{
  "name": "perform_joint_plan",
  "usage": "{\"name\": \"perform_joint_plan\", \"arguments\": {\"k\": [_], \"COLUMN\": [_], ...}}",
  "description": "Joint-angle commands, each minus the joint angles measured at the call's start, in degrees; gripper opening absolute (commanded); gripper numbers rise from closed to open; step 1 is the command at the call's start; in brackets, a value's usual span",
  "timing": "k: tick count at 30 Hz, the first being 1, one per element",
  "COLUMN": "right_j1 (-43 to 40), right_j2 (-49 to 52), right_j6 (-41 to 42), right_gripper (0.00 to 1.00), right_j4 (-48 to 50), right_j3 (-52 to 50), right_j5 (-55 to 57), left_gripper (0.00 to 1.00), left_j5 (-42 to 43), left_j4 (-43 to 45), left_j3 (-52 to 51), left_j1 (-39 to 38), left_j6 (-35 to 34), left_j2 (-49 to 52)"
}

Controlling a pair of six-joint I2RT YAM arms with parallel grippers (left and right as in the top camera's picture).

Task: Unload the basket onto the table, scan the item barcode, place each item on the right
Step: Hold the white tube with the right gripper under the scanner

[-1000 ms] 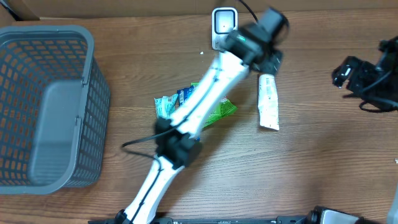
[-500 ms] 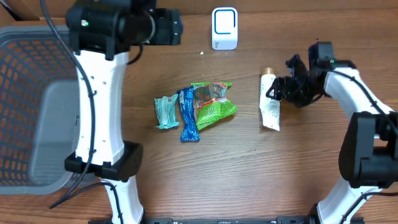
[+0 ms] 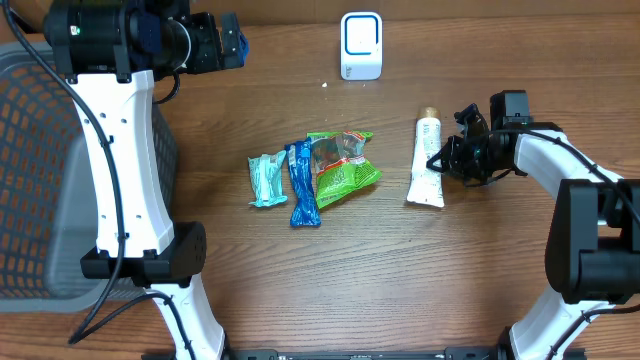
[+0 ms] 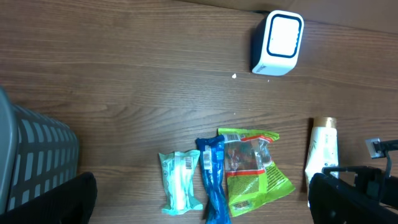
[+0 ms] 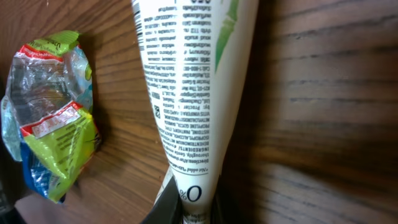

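The jaws of the right gripper (image 3: pixel 442 162) pinch a white tube (image 3: pixel 424 182) that lies on the worktop (image 3: pixel 480 270) right of centre, near a cluster of snack packets (image 3: pixel 320 175). At upper left, the left gripper (image 3: pixel 232 42) hangs with jaws spread wide. A white scanner (image 3: pixel 360 45) stands at top centre, a grey basket (image 3: pixel 30 100) at far left.

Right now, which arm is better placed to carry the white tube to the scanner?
Right. The right tool is shut on the white tube. The left tool hangs open by the basket, far from it, holding nothing.
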Motion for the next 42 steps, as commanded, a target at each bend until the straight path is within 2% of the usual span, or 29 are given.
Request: {"name": "perform_joint_plan", "arguments": {"k": [1,5,9,10,13,15,16,18,20,26,31,36,39,42], "right_j1": [0.44,3.56,10.4,11.56,21.05,24.22,26.93,28.44,29.77,30.14,30.14,30.14,29.9,29.81], "right_j2": [-2.16,-6.1,-6.49,-6.49,-6.49,-6.49,-6.47,-6.43,-6.43,-6.36,-6.25,-5.4,-5.03,-4.39], "right_j6": [0.46,0.48,2.23,2.82,3.28,3.23,2.27,-1.29,-7.93,-20.87,-31.1,-33.57,-33.92,-33.97], "right_gripper": [0.04,0.04,0.04,0.04,0.04,0.04,0.04,0.04,0.04,0.04,0.04,0.04,0.04,0.04], "right_j4": [-5.44,-17.77,-21.2,-21.16,-17.64,-15.28,-12.11,-9.14,-4.09,8.98,15.21,21.62,21.77,22.91], "right_j3": [6.01,18.25,24.63,24.98,25.55,25.55,25.55,25.55,25.55,25.53,25.53,25.53,25.51,25.51], "right_j5": [1.46,17.88,30.77,33.42,58.38,67.45,76.54,80.54,80.98,80.3,75.95,73.09,67.49,66.77], "left_gripper": [1.0,1.0,1.0,1.0,1.0,1.0,1.0,1.0,0.99,1.0,1.0,1.0,1.0,1.0], "left_j5": [0.46,0.46,0.46,0.46,0.46,0.46,0.46,0.46,0.46,0.46,0.46,0.46,0.46,0.46], "left_j4": [0.04,0.04,0.04,0.04,0.04,0.04,0.04,0.04,0.04,0.04,0.04,0.04,0.04,0.04], "left_j3": [-0.02,-0.02,-0.02,-0.02,-0.02,-0.02,-0.02,-0.02,-0.02,-0.02,-0.02,-0.02,-0.02,-0.02], "left_j1": [-0.39,-0.39,-0.39,-0.39,-0.39,-0.39,-0.39,-0.39,-0.39,-0.39,-0.39,-0.39,-0.39,-0.39], "left_j6": [0.83,0.83,0.83,0.83,0.83,0.83,0.83,0.83,0.83,0.83,0.83,0.83,0.83,0.83], "left_j2": [-1.05,-1.05,-1.05,-1.05,-1.05,-1.05,-1.05,-1.05,-1.05,-1.05,-1.05,-1.05,-1.05,-1.05]}}
